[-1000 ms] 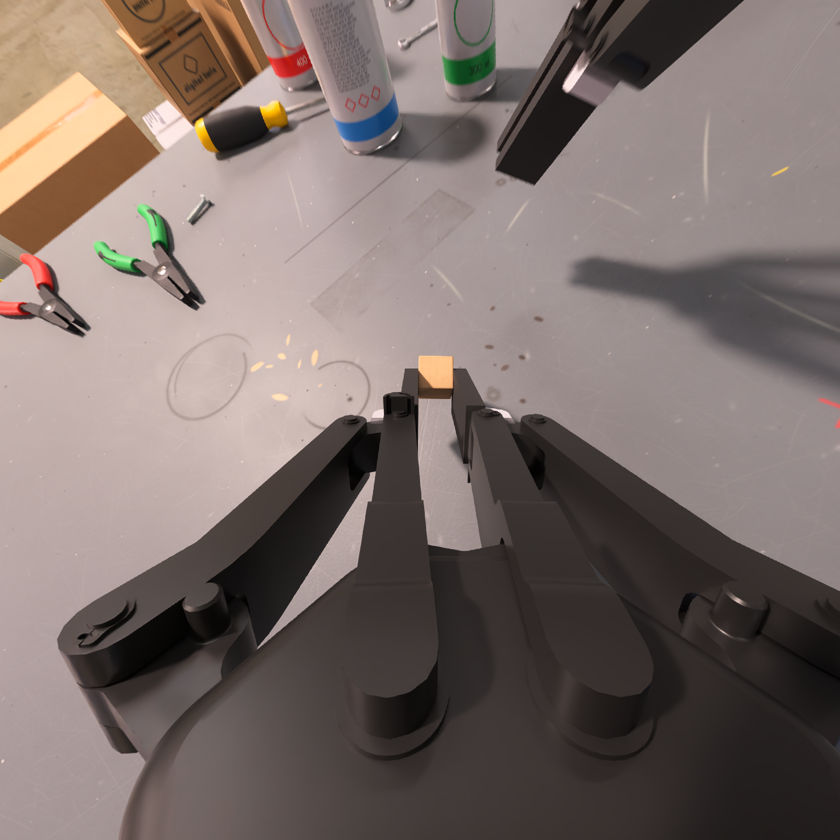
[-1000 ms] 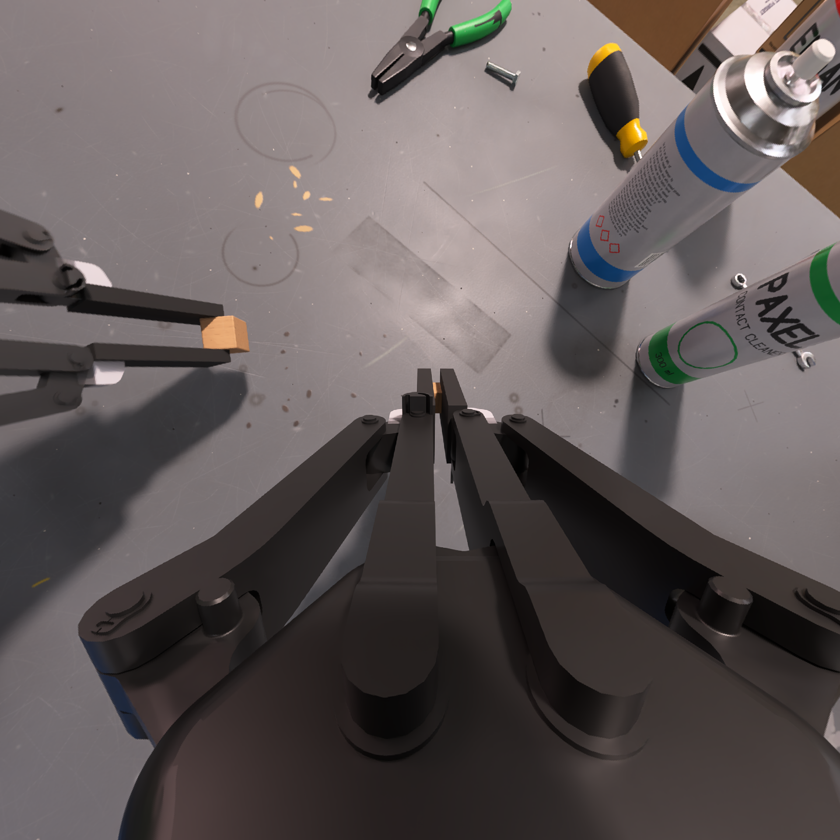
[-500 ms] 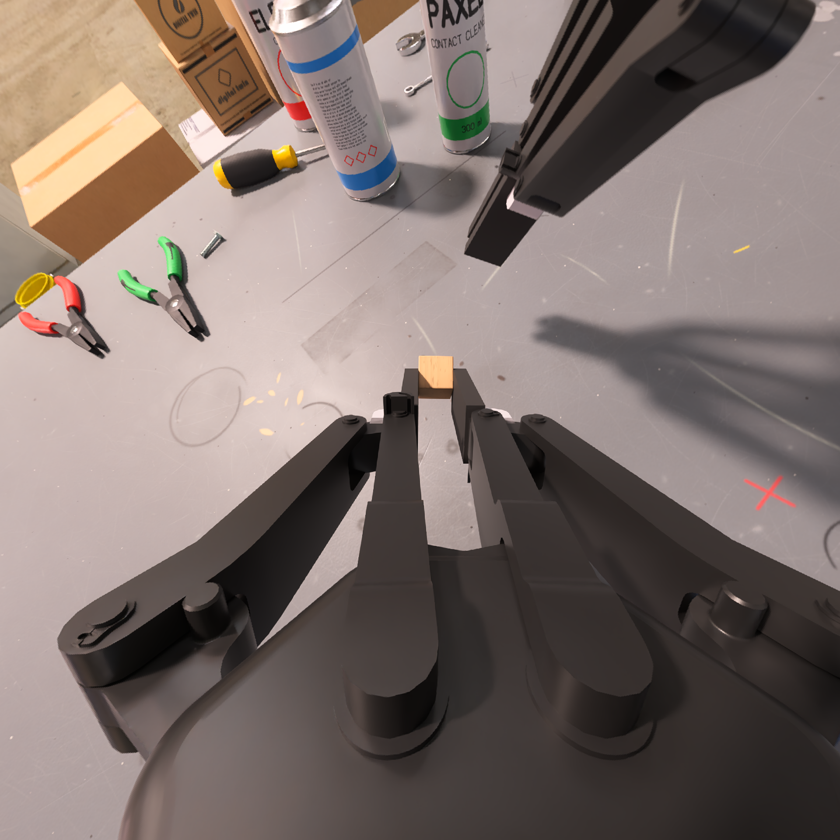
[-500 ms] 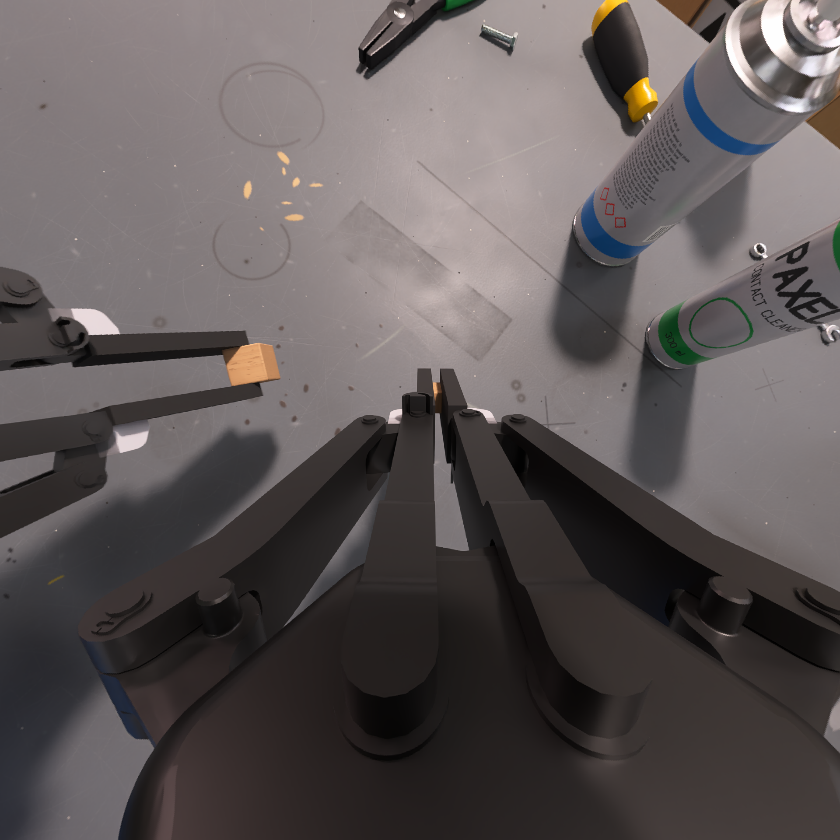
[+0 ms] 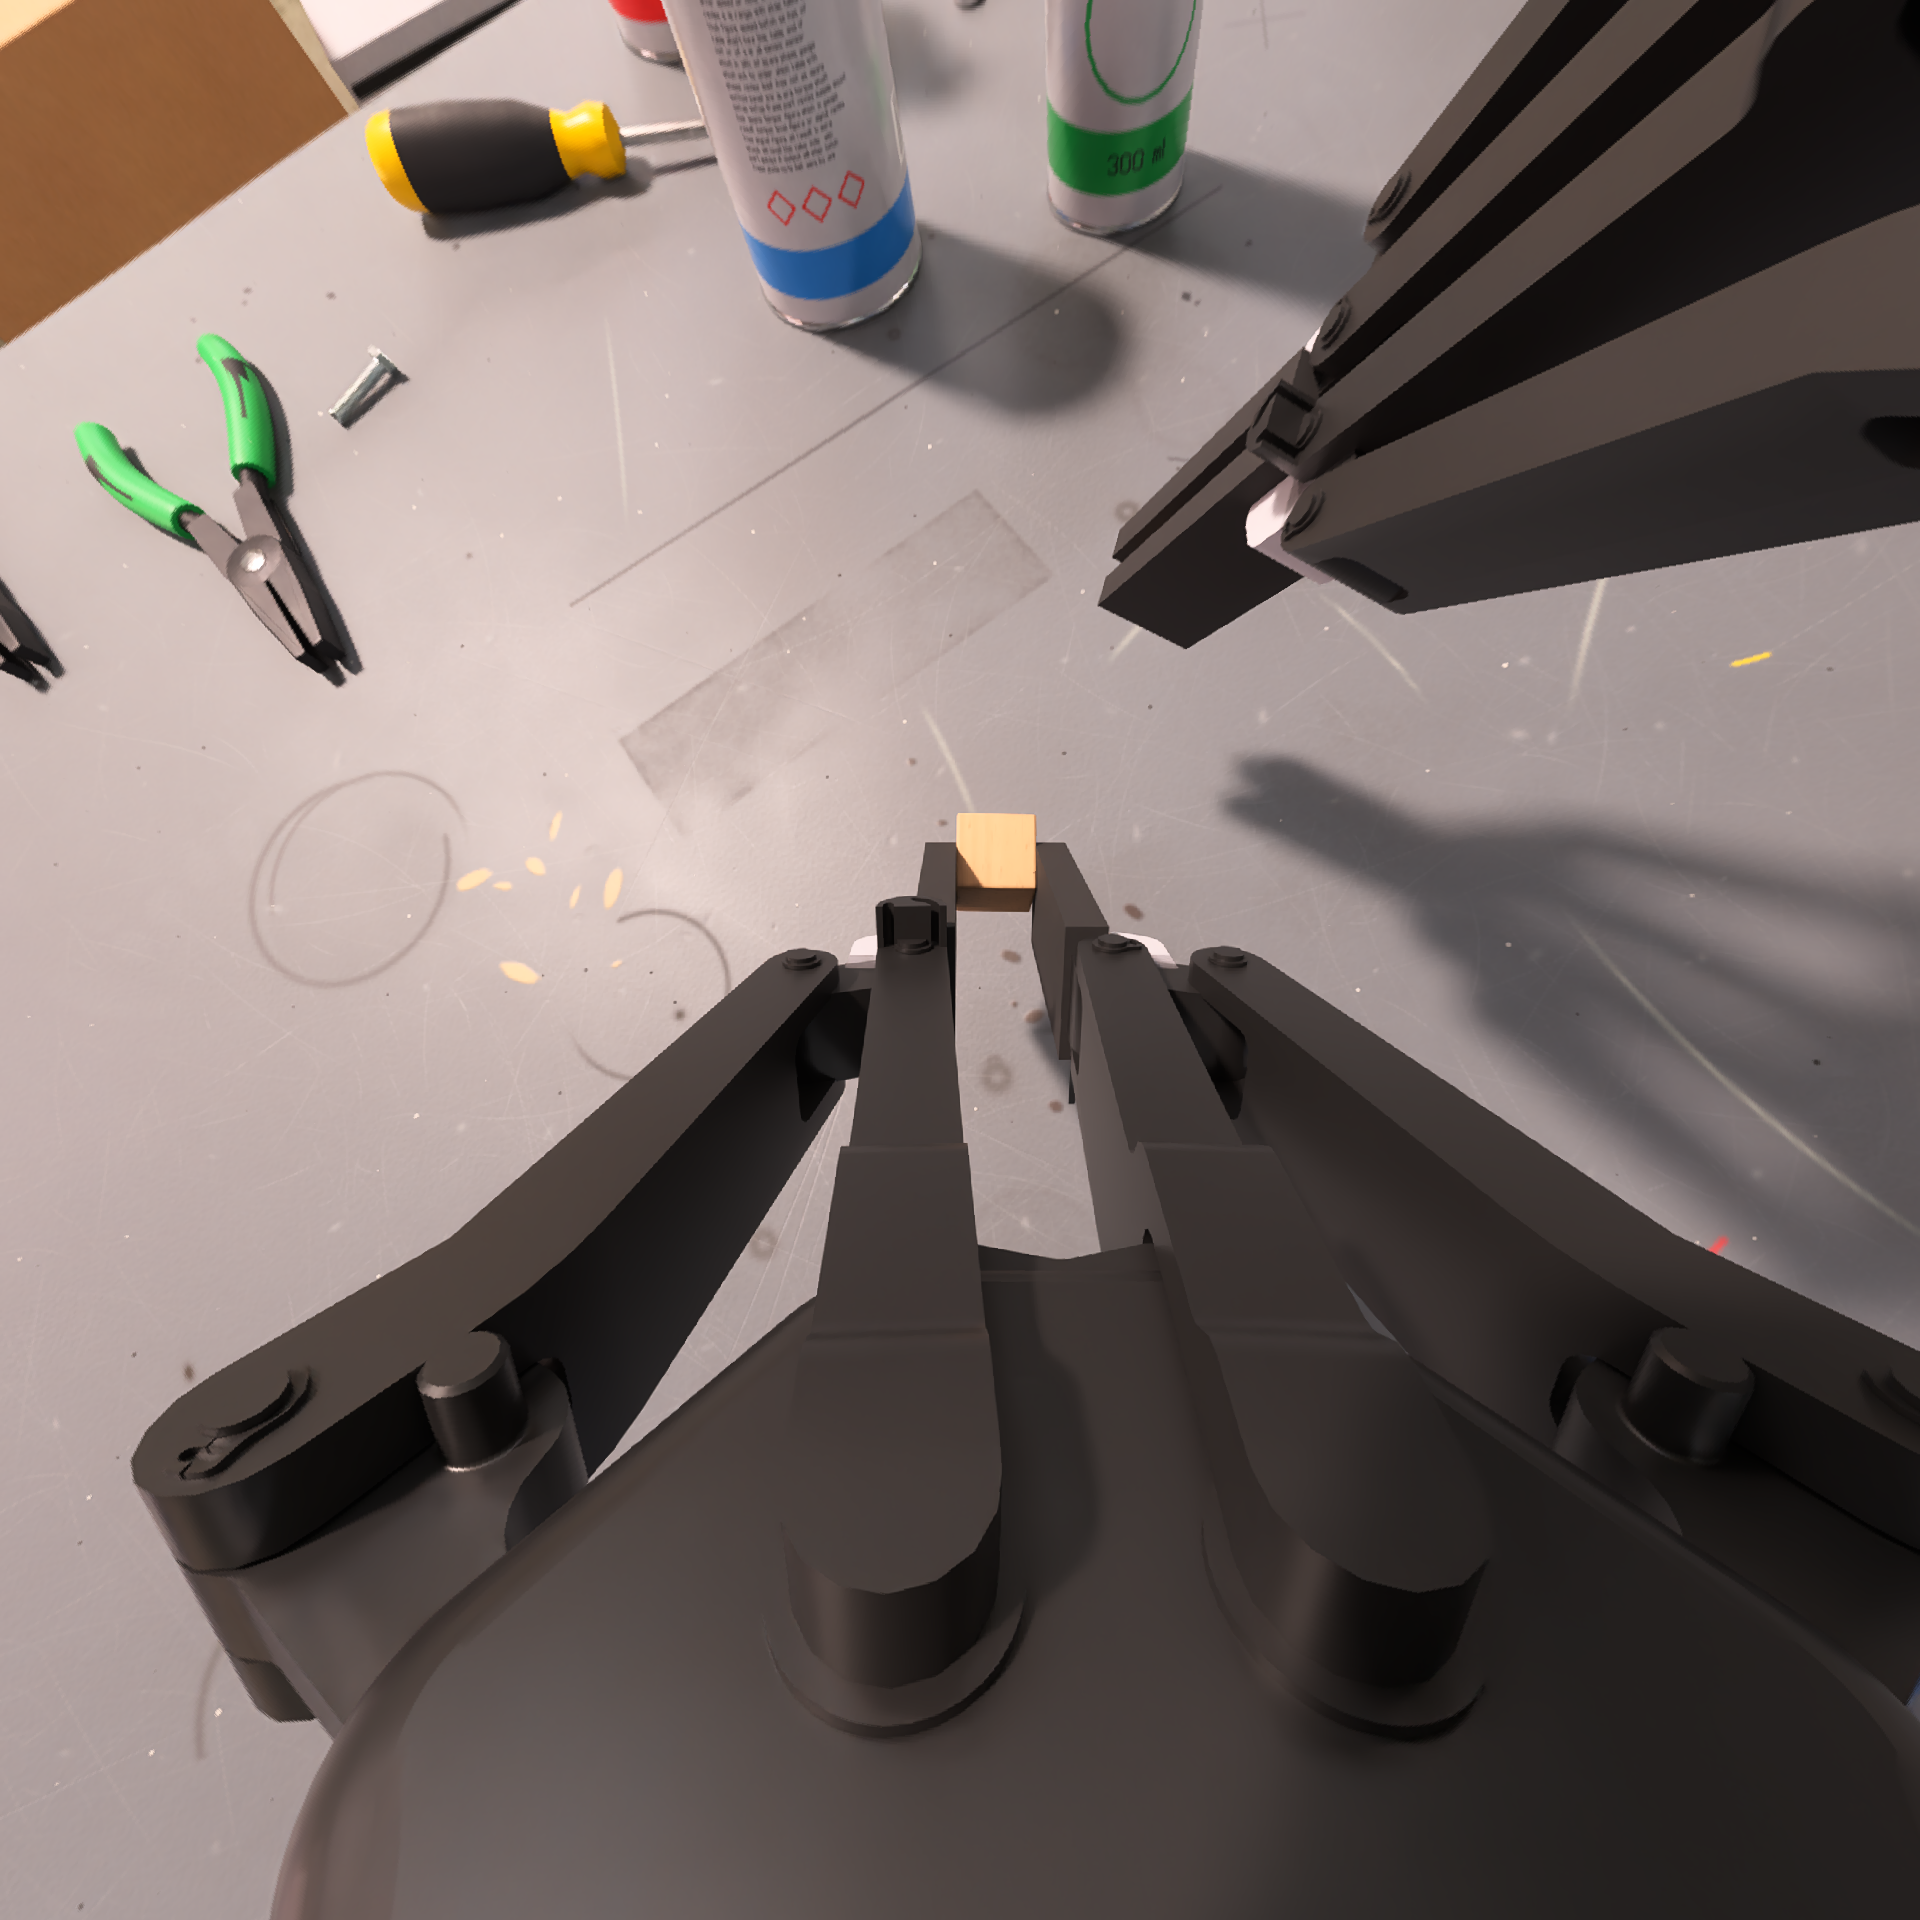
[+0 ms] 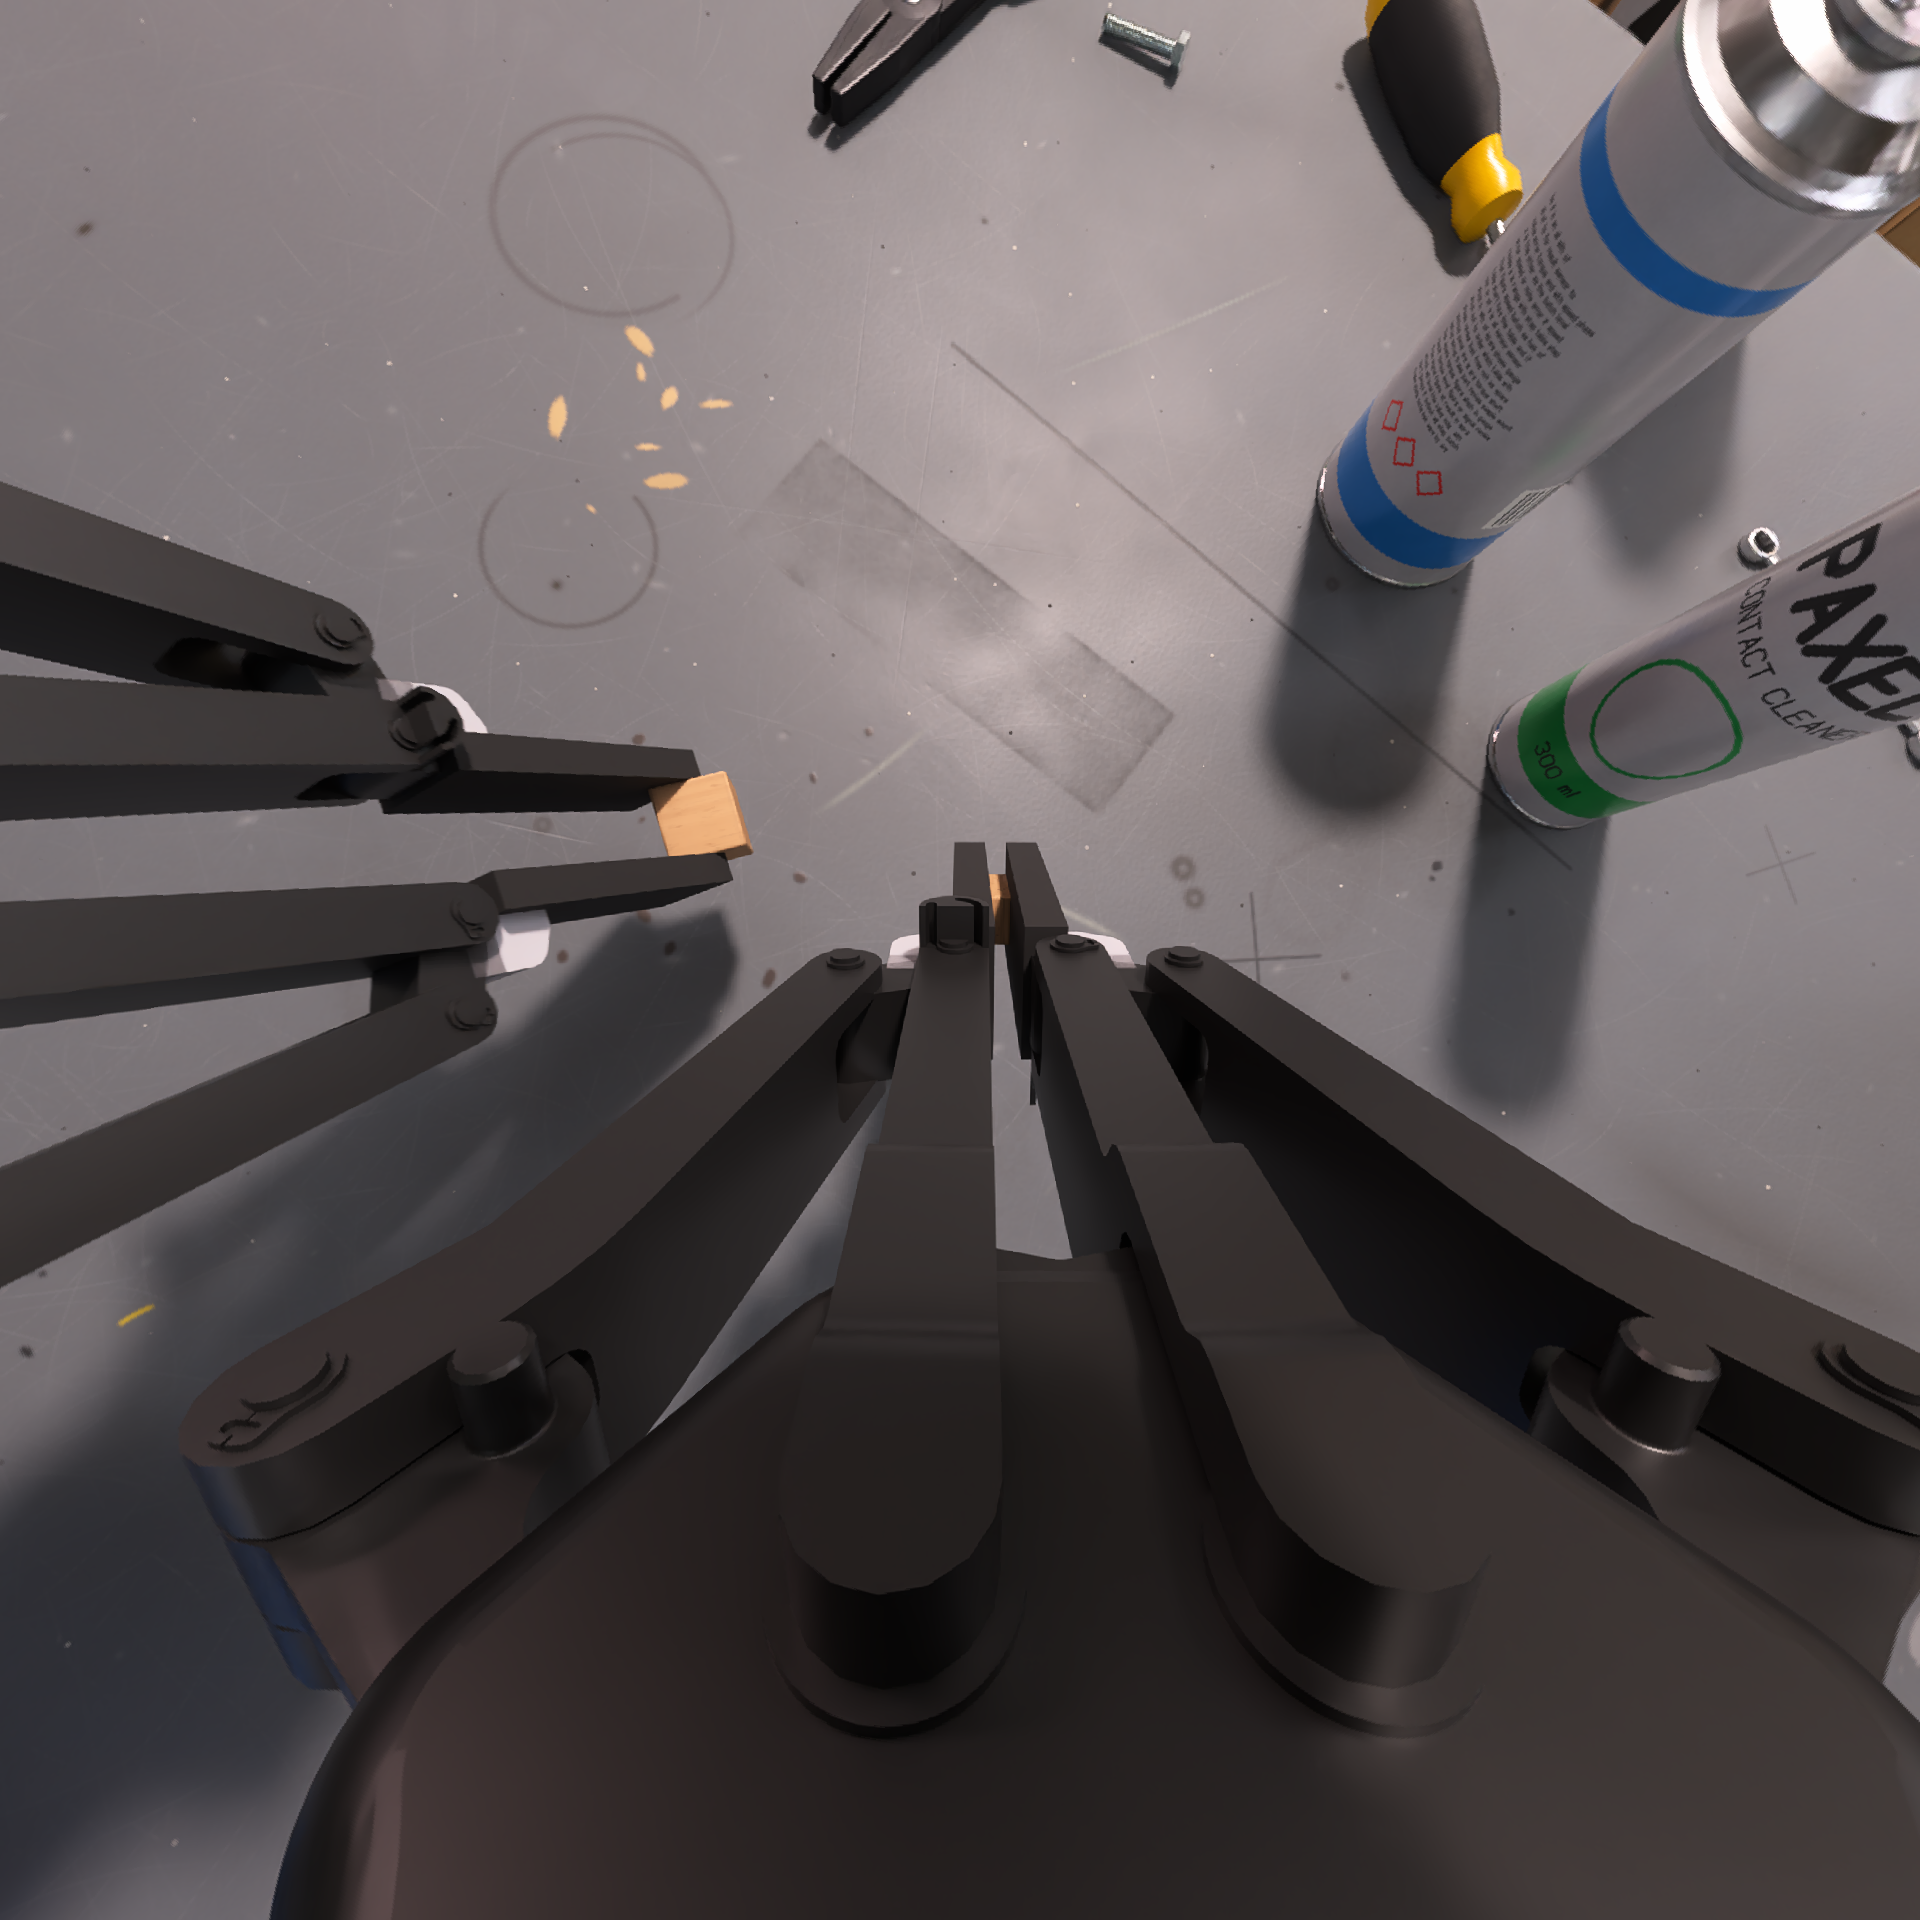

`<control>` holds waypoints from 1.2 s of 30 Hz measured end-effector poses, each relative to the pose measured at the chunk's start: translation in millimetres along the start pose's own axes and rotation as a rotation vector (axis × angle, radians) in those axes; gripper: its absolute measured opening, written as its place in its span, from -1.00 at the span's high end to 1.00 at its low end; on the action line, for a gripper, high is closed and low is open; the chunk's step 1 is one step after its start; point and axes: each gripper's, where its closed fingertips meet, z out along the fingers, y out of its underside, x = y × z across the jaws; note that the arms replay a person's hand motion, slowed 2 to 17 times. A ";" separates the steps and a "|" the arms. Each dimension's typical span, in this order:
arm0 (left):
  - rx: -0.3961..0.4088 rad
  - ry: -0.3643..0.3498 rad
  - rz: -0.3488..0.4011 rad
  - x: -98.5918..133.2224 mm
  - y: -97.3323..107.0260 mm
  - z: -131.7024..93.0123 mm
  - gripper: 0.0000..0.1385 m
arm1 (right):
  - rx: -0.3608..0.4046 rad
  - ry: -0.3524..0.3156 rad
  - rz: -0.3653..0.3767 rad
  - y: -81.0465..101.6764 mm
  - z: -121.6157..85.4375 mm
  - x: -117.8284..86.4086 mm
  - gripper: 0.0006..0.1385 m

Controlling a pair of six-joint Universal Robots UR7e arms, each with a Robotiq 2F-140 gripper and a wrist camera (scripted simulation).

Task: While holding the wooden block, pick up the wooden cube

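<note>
My left gripper (image 5: 997, 864) is shut on a small light wooden cube (image 5: 995, 847), held at the fingertips above the grey table (image 5: 727, 540). In the right wrist view the left gripper (image 6: 698, 823) comes in from the left with the cube (image 6: 701, 814). My right gripper (image 6: 997, 868) is nearly closed on a thin wooden block (image 6: 998, 904). Only a sliver of the block shows between the fingers. In the left wrist view the right gripper (image 5: 1174, 592) hangs at the upper right, and the block is hidden there.
A blue-banded spray can (image 5: 831, 156) and a green-banded can (image 5: 1117, 125) stand at the back. Both also show in the right wrist view, blue (image 6: 1538, 343) and green (image 6: 1662, 727). A black and yellow screwdriver (image 5: 488, 156), green pliers (image 5: 244, 499), a bolt (image 5: 364, 390) and a cardboard box (image 5: 135, 135) lie at the left.
My left gripper has carried the cube to the right, closer to my right gripper's fingertips. Both grippers keep their hold. The right gripper has sunk lower in the left wrist view.
</note>
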 end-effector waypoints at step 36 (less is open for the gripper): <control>-0.152 -0.043 0.069 14.7 12.2 10.4 0.71 | -0.115 -0.049 0.040 17.3 -3.6 3.1 0.93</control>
